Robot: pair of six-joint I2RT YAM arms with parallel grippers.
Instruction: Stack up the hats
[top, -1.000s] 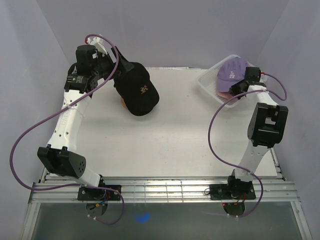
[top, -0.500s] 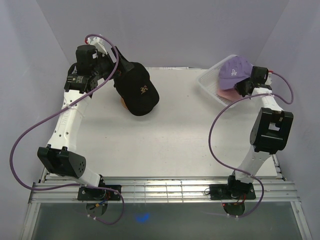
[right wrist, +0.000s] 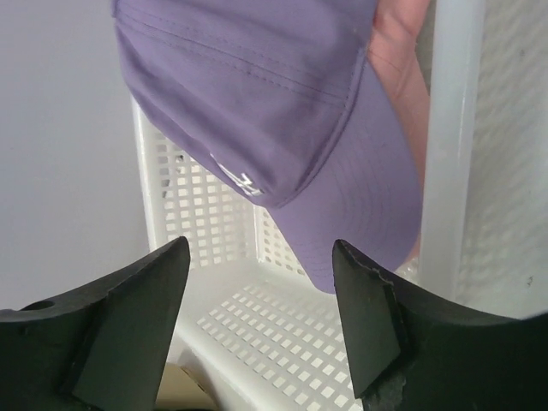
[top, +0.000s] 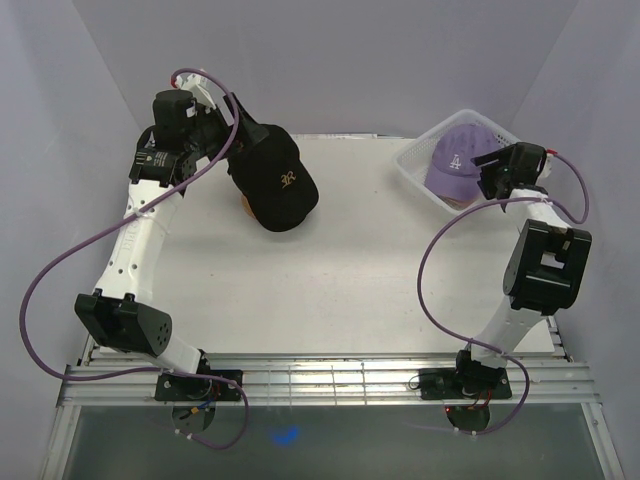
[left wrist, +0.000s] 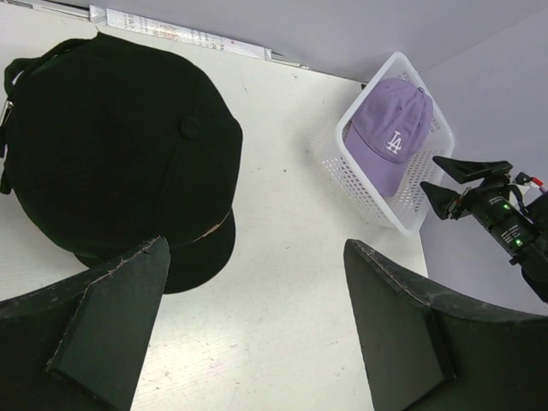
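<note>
Right gripper released: jaws now wide, empty. Lavender cap dropped back into basket. Left gripper unchanged, wide, empty, over black cap far-left.

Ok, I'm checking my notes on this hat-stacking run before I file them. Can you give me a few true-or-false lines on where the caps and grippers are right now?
1. The lavender cap lies in the white basket. True.
2. The right gripper is clamped on the lavender cap's brim. False: its jaws stand open with nothing between them, and the cap is just ahead of them.
3. The black cap is in the basket too. False: in the top view it sits well to the left of the basket, apart from it.
4. The left gripper is open and holds nothing. True.
</note>
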